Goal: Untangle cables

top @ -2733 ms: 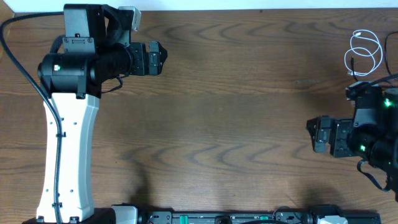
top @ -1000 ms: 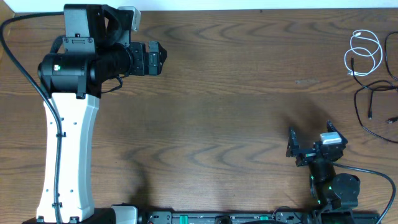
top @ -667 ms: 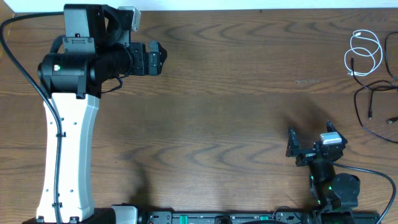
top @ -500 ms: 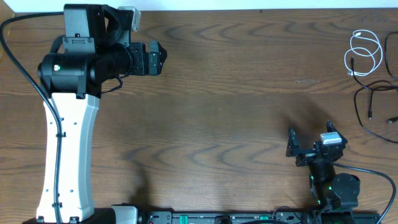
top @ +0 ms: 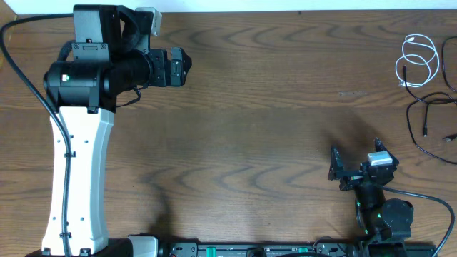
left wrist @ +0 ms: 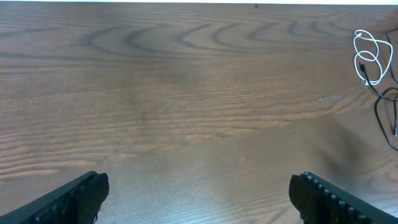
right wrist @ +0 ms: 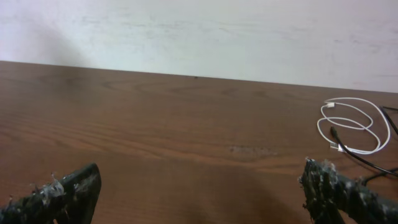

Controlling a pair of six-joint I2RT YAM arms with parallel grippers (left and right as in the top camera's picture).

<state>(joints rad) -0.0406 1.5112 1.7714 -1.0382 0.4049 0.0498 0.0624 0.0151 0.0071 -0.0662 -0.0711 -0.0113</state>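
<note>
At least three cables lie at the table's far right. The white cable (top: 418, 60) is a small loose coil, also seen in the left wrist view (left wrist: 367, 57) and the right wrist view (right wrist: 352, 127). A black cable (top: 423, 123) curves just below it and runs off the right edge; one end reaches the white coil's lower edge (right wrist: 341, 142). My left gripper (top: 187, 68) hovers open at the far left, with bare wood between its fingers (left wrist: 74, 196). My right gripper (top: 355, 160) stands open near the front edge, left of the cables and holding nothing.
The wooden table (top: 271, 121) spans the whole view. My left arm's white link (top: 75, 171) lies along the left side. A pale wall (right wrist: 199, 31) rises behind the far edge. A rail of hardware (top: 257, 250) runs along the front edge.
My right arm has drawn back from the right edge by the cables to the front edge, uncovering the black cables. Over the last second nothing has moved.
</note>
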